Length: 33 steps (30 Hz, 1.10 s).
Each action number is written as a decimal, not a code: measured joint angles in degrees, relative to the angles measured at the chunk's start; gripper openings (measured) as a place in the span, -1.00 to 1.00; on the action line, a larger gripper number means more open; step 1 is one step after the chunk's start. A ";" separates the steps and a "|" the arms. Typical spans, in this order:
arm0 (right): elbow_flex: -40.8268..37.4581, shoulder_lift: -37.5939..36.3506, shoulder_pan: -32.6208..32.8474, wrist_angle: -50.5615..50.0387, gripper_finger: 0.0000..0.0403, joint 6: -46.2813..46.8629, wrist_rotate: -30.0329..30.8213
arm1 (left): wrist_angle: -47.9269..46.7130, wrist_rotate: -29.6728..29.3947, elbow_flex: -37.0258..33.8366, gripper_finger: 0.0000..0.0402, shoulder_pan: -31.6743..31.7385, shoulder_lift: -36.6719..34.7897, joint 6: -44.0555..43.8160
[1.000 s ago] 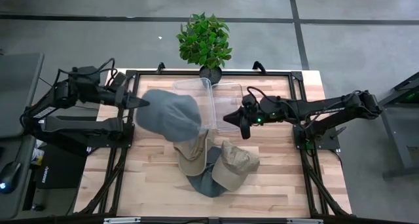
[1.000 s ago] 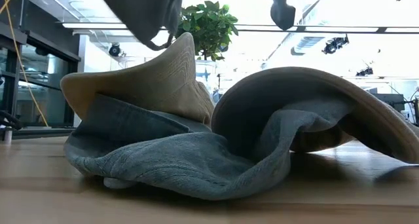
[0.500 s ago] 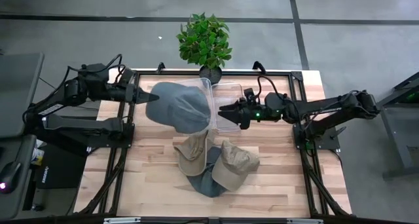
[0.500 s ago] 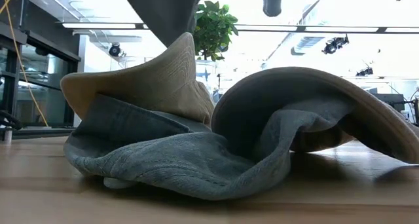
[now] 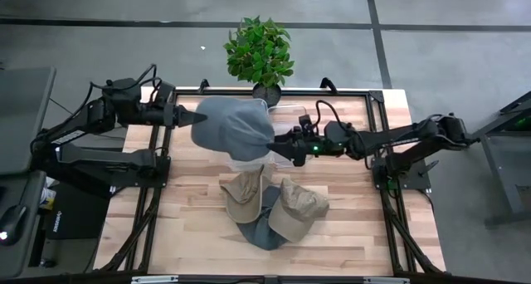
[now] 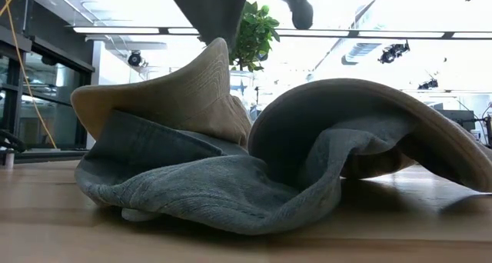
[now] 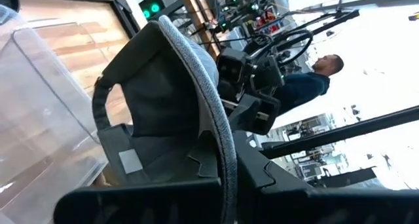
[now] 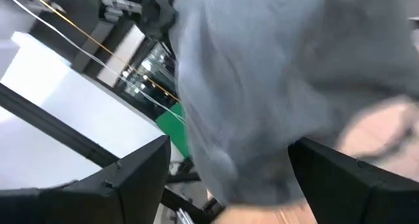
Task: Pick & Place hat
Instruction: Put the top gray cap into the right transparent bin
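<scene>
Hat [image 5: 234, 126], grey, is held in the air over the clear bin [image 5: 286, 133] at the far middle of the table [image 5: 199, 226], its edge clamped by the left gripper [image 5: 199, 118]. The right gripper [image 5: 280, 139] is spread wide at the hat's right side, around the fabric but not yet grasping it. The hat is best kept level and centred over the bin before anything is let go, well clear of the 3 hats [image 5: 274, 205] piled nearer.

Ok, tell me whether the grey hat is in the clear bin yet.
Not yet. The grey hat hangs above the clear bin, pinched by the left gripper; the right gripper is open beside it.
</scene>
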 joint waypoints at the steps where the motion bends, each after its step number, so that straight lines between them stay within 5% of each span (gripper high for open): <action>1: 0.00 0.46 -0.19 0.94 0.50 -0.38 0.00 | 0.02 0.02 0.00 -1.00 0.00 0.08 0.18; 18: -0.02 2.87 -1.05 10.64 0.47 -6.32 -1.01 | 3.18 0.25 0.00 -1.00 0.02 5.65 1.43; 33: -0.02 2.84 -1.05 9.92 -0.26 -9.43 -3.15 | 3.23 -1.10 0.00 -1.00 0.00 6.16 1.89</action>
